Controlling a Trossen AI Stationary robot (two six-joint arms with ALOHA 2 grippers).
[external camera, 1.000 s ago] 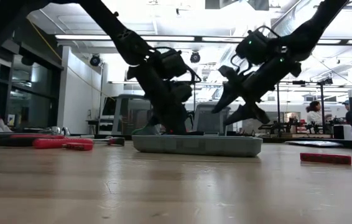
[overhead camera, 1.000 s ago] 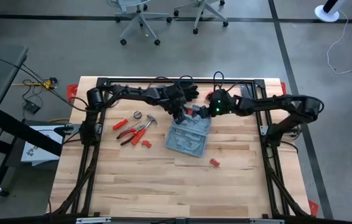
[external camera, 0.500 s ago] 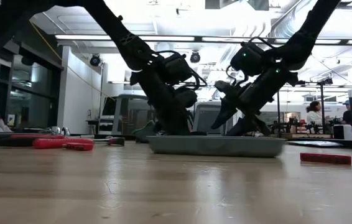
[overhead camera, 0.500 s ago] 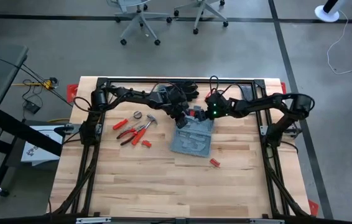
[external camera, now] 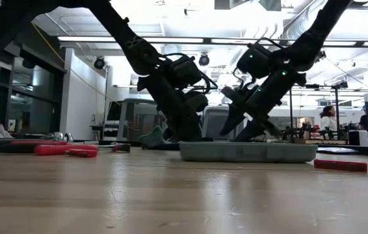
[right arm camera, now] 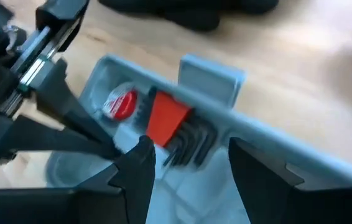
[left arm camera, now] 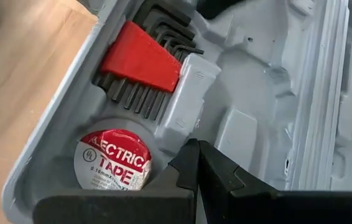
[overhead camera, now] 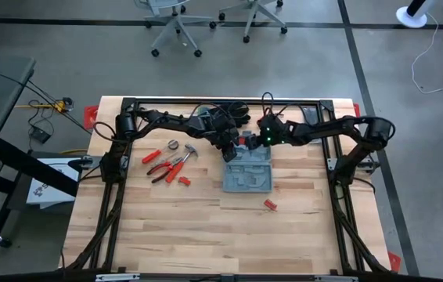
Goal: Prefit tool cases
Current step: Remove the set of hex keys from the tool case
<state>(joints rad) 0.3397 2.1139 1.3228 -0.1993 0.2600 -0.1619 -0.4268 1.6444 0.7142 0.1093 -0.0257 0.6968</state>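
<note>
Tool case (overhead camera: 249,171) open on table (overhead camera: 167,227), under both pincers. Loose pliers (overhead camera: 164,166) away to left. Left pincer (left arm camera: 196,163) pressed together inside case beside tape roll (left arm camera: 115,158) and hex keys (left arm camera: 143,62), both seated. Right pincer (right arm camera: 187,162) spread, empty, above them. Remaining recesses unfilled.

The tool case (left arm camera: 257,93) is matt grey-blue moulded plastic, smooth in its recesses. Inside it, a glossy red-and-white paper label covers the electrical tape roll (left arm camera: 114,160), and beside the roll dark metal hex keys (left arm camera: 163,37) sit in a smooth red plastic holder. Under the case, the table (overhead camera: 174,219) is pale wood with visible grain.
</note>
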